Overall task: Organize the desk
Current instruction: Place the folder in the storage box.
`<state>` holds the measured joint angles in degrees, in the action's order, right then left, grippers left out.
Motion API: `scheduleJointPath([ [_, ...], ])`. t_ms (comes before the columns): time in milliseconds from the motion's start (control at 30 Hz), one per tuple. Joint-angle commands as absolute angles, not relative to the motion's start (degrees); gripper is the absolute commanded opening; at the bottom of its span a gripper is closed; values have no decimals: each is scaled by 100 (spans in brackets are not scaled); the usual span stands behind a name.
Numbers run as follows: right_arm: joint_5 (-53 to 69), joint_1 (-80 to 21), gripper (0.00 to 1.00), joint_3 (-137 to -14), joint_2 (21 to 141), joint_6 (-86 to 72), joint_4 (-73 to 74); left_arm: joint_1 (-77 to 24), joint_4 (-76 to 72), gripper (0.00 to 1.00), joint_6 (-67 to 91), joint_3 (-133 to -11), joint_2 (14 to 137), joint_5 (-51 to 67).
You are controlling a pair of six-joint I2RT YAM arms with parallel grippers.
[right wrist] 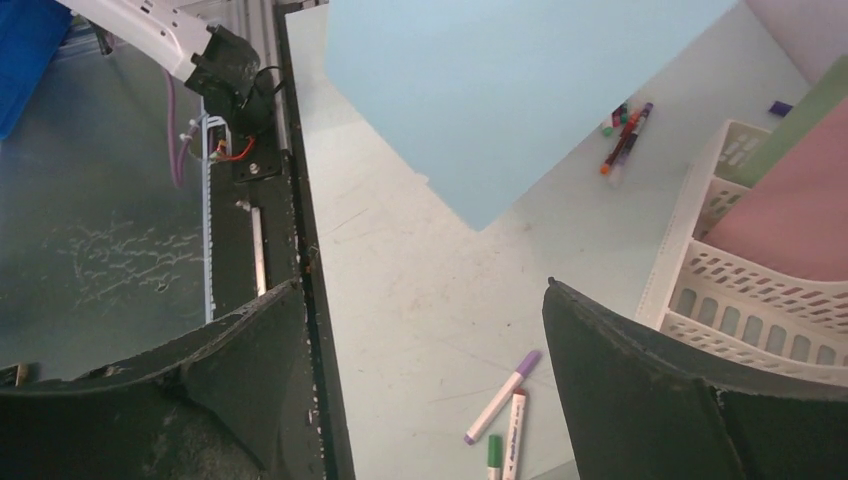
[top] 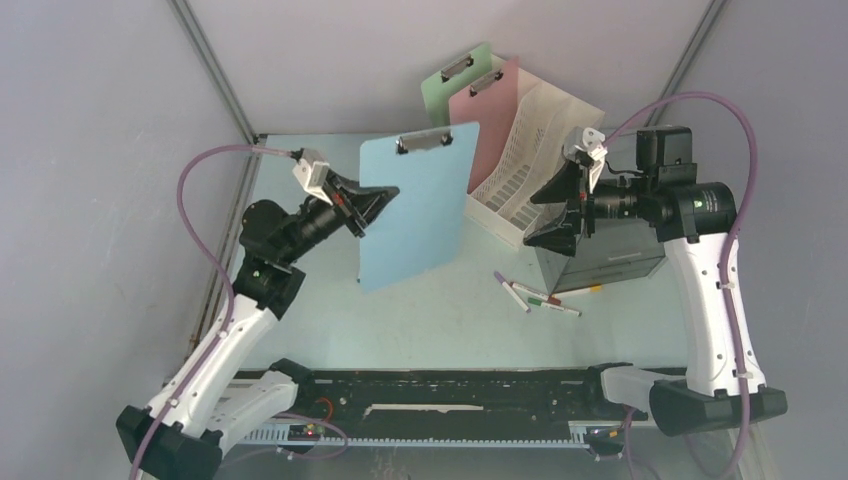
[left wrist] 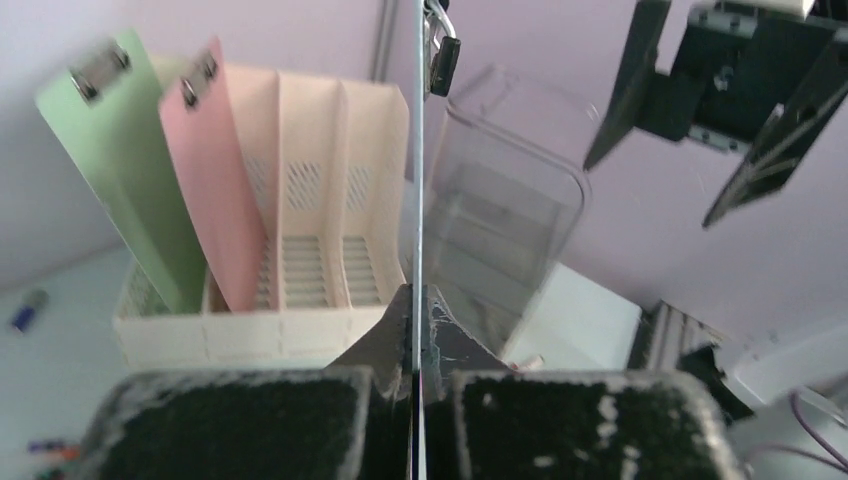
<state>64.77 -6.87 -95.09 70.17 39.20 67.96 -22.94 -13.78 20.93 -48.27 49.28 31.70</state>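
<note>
Robotics lab test cell, grey panel walls (top: 90, 150) on metal corner struts (top: 215, 70), white robot arms (top: 705, 300) bolted to a black rail (top: 450, 395) at the near edge of a pale mint desk (top: 440, 320), purple cabling (top: 690, 95), cream file rack (top: 540, 140), loose marker pens (top: 540, 297).

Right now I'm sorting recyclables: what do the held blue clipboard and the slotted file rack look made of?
Blue clipboard: probably thin rigid plastic, matte, evenly coloured, unbent though held by one edge. Its clip: shiny silver metal. File rack: cream moulded plastic, judging by its regular slotted vents.
</note>
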Motion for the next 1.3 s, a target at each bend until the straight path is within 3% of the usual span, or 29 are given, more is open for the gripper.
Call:
scheduleJointPath([
  [0,6777,-419,96,-9284,6909,3595,6299,-2262,-2690,0,1939,-5542,5519,2714],
  [533,6757,149,96,-8851,6658,3107,5599,-2942,-4522,0,1885,-7672,8726,1717],
  [1267,6601,221,96,-8805,6686,3217,5642,-3641,-4965,0,868,-10383,12016,694],
])
